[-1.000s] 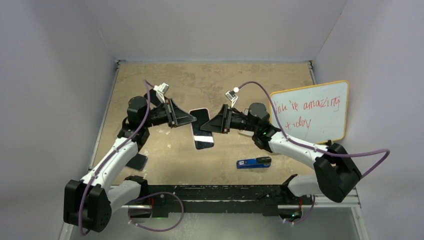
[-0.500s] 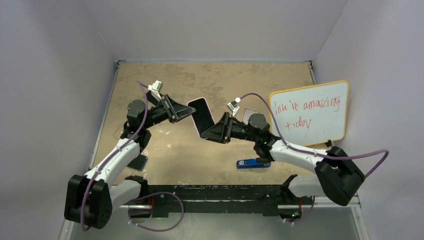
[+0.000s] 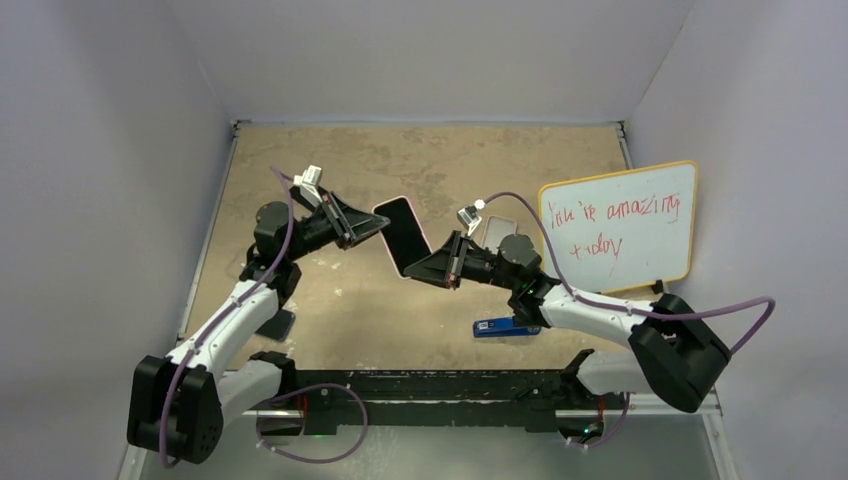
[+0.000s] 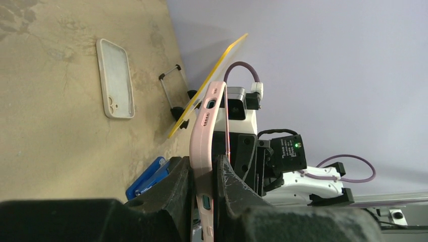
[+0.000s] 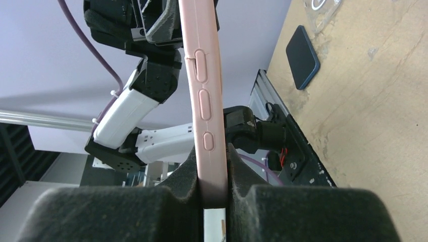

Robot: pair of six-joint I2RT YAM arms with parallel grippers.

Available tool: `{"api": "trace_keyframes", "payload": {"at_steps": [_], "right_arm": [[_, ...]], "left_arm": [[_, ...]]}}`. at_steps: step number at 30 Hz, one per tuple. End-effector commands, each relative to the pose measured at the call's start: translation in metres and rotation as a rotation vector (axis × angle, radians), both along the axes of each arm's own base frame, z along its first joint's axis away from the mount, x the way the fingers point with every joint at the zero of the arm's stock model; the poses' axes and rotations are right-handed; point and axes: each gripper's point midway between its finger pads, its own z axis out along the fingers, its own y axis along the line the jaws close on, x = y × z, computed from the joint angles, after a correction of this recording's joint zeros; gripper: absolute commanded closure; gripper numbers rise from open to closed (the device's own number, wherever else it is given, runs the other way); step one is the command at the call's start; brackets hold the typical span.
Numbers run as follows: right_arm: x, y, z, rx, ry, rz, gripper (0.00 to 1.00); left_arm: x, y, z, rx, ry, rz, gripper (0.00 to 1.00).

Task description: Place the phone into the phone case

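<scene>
Left gripper (image 3: 381, 226) is closed on the far end of the phone (image 3: 403, 236), with a finger pressed against each face. Right gripper (image 3: 414, 270) is clamped likewise on the near end. The pink-edged phone hangs tilted above the table (image 3: 350, 160), mid-scene, between both grippers. The clear case (image 4: 115, 78) lies flat to the right, near the whiteboard (image 3: 620, 225), apart from the phone

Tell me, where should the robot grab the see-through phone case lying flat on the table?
Probably by its two long side walls, across the narrow width, coming straight down from above. The pale translucent phone case lies flat on the tan table, so only its thin raised rim offers a hold.
</scene>
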Motion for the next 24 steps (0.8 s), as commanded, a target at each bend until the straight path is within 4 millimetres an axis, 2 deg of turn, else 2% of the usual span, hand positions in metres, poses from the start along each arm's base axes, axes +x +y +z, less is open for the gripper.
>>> {"api": "trace_keyframes", "payload": {"at_steps": [1,2,6,9,12,16,21,24], "right_arm": [[0.017,-0.003,0.005,0.001,0.015,-0.094,1.00],[0.017,-0.004,0.003,-0.013,0.014,-0.098,0.96],[0.017,-0.010,-0.003,-0.070,-0.003,-0.126,0.61],[0.018,-0.018,-0.012,-0.140,-0.018,-0.159,0.43],[0.015,-0.029,-0.024,-0.222,-0.020,-0.185,0.26],[0.014,-0.042,-0.032,-0.316,-0.039,-0.215,0.03],[0.016,-0.057,-0.033,-0.424,-0.090,-0.252,0.01],[0.017,-0.067,-0.032,-0.482,-0.129,-0.271,0.01]], "left_arm": [[0.004,0.005,0.013,0.094,-0.139,0.028,1.00],[0.004,0.005,0.014,0.090,-0.139,0.025,1.00],[0.001,0.002,0.015,0.075,-0.121,0.000,1.00],[0.002,0.001,0.006,0.099,-0.091,-0.017,1.00],[0.006,0.001,-0.019,0.158,-0.038,-0.033,1.00],[0.009,-0.001,-0.068,0.240,0.059,-0.089,1.00],[0.019,-0.006,-0.121,0.329,0.135,-0.202,1.00],[0.038,-0.003,-0.138,0.429,0.133,-0.205,1.00]]}}
